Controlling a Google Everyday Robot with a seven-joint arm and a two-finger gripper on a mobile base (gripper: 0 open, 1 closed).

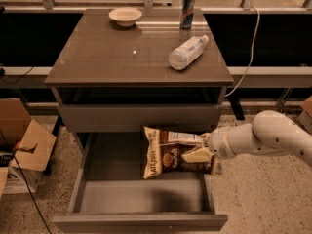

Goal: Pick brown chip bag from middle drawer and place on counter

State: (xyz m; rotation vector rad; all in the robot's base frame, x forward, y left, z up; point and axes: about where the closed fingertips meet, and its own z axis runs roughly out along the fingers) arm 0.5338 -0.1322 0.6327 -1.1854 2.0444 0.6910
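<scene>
The brown chip bag, dark brown and cream with a lettered cream edge, hangs in the air above the open middle drawer, just below the shut drawer front. My gripper comes in from the right on a white arm and is shut on the bag's right end. The drawer's grey floor below shows nothing lying on it. The glossy grey-brown counter tops the cabinet above.
On the counter lie a clear plastic bottle on its side, a small pale bowl at the back and a dark can. Cardboard boxes stand on the floor at left. A cable hangs at right.
</scene>
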